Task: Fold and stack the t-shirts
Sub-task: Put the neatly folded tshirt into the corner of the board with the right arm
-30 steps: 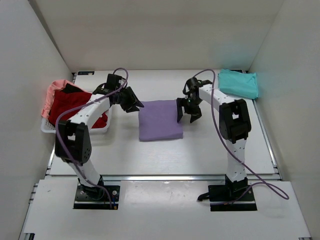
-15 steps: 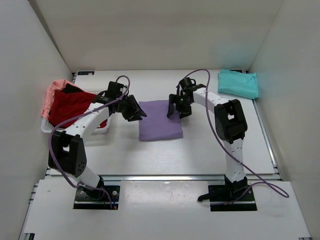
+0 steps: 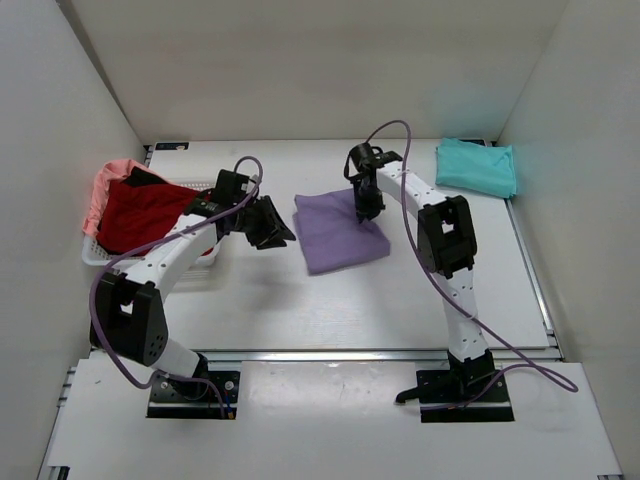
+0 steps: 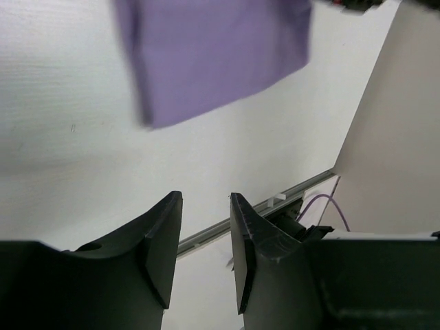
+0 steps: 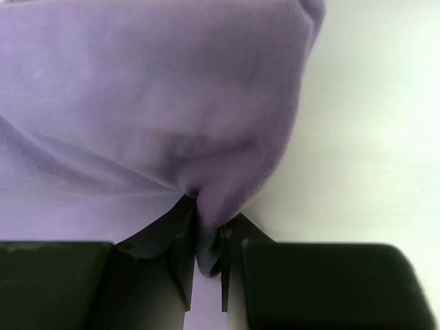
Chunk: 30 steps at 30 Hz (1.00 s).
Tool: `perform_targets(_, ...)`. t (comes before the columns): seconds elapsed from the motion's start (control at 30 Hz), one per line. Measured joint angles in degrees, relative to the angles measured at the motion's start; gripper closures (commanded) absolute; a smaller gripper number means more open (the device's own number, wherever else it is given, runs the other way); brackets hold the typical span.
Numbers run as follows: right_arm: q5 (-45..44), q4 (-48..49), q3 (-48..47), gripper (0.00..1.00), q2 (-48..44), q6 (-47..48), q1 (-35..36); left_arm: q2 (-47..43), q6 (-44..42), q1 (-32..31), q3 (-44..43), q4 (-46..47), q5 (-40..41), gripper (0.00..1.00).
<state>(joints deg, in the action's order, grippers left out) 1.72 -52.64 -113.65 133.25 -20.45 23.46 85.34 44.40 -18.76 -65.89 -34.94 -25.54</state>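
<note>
right gripper (image 3: 366,212) pinching lavender t-shirt (image 3: 335,235)

its fingers are clamped on the right edge of the folded shirt at mid-table. the left gripper (image 3: 275,228) hangs parted and empty beside it. teal t-shirt (image 3: 478,166) lies in the far right corner; red t-shirt (image 3: 145,210) and salmon-pink t-shirt (image 3: 100,190) sit in the basket (image 3: 95,257) at the left edge.

No readable text, labels, brands, numbers or signs in any view.
</note>
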Motion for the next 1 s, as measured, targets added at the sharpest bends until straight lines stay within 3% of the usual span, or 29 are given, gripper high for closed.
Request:
perform_targets(0.13, -11.65, -1.57, -5.77, 1.0, 1.66, 9.42, -3.96, -0.44, -0.68, -1.16, 3.15, 0.09, 0.07, 0.56)
perform_targets(0.4, -21.51, 3.93, -17.64, 0.99, 3.56, 23.21, -17.99, -0.87, -1.86, -2.23, 9.14, -1.29, 1.01, 0.57)
perform_targets(0.57, -21.07, 9.44, -21.4, 1.0, 3.61, 29.27, -22.38, -0.44, -2.45, -3.04, 9.14, -1.66, 1.92, 0.57)
perform_targets(0.97, -16.87, 14.23, -28.17, 1.0, 5.57, 32.13, -34.93, 1.62, -0.39, -4.66, 9.62, 0.7, 3.1, 0.59)
perform_targets(1.0, -16.92, 14.95, -28.17, 0.93, 5.97, 32.57, -35.8, 1.64, -0.35, -4.72, 9.62, 0.7, 3.26, 0.59)
